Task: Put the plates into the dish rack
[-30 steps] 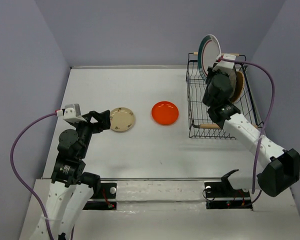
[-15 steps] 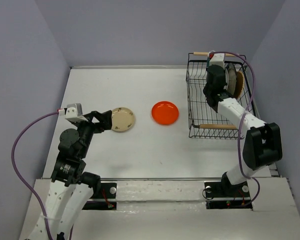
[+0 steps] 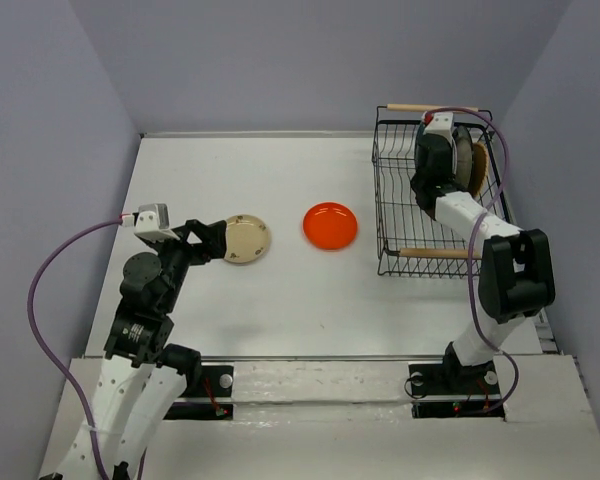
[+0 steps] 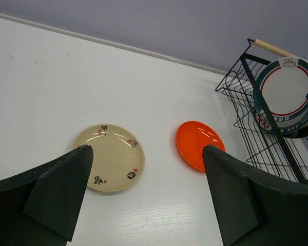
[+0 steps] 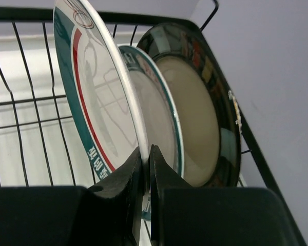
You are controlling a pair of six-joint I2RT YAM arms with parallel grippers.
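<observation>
My right hand (image 5: 146, 154) pinches the teal-rimmed plate (image 5: 100, 113) inside the dish rack (image 3: 435, 253). Released unseated, it could topple. Left hand (image 4: 146, 149) gapes, empty.

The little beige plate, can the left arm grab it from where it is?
Probably yes. The left gripper is open and well above and still short of the beige plate, which lies flat on the table with nothing on or against it. The orange plate sits well apart, so it should not block.

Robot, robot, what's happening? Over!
Left gripper open still short of beige plate. Right gripper shut on teal-rimmed plate in rack. Orange plate not yet loaded. Nothing blocking.
</observation>
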